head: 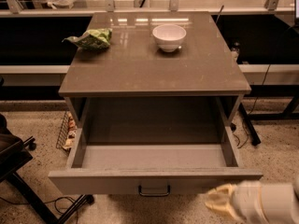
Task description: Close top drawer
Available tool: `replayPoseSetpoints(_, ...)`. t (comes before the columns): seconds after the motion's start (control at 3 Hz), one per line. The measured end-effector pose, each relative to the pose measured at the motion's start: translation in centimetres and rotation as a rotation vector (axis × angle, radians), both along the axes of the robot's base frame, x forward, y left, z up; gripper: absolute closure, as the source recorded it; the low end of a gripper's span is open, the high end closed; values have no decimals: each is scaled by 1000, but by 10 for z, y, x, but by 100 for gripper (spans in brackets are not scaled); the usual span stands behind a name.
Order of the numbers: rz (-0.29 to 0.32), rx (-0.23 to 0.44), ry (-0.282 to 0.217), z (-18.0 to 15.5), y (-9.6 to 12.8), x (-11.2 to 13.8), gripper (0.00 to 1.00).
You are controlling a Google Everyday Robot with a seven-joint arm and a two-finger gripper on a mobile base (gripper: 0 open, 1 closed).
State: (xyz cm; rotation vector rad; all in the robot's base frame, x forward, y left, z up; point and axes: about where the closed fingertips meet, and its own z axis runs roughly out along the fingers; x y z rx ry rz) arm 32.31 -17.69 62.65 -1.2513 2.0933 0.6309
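Top drawer (154, 157) stands open; gripper (221, 204) hangs near its front's right end, state unclear.

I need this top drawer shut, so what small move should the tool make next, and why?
Probably keep pushing the tool forward against the front panel of the top drawer, toward the cabinet. The drawer stands pulled far out, and the tool sits at the lower right, right of the handle, apparently against the panel, pushing it in.
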Motion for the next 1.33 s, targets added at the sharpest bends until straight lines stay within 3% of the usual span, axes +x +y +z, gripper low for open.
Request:
replayPoseSetpoints(0.33, 40, 27, -35, 3, 10, 56, 100)
replayPoseSetpoints(0.67, 40, 27, -35, 3, 10, 55, 100)
replayPoseSetpoints(1.0, 70, 33, -54, 10, 19, 88, 100)
replayPoseSetpoints(1.33, 139, 45, -98, 25, 36, 153, 100)
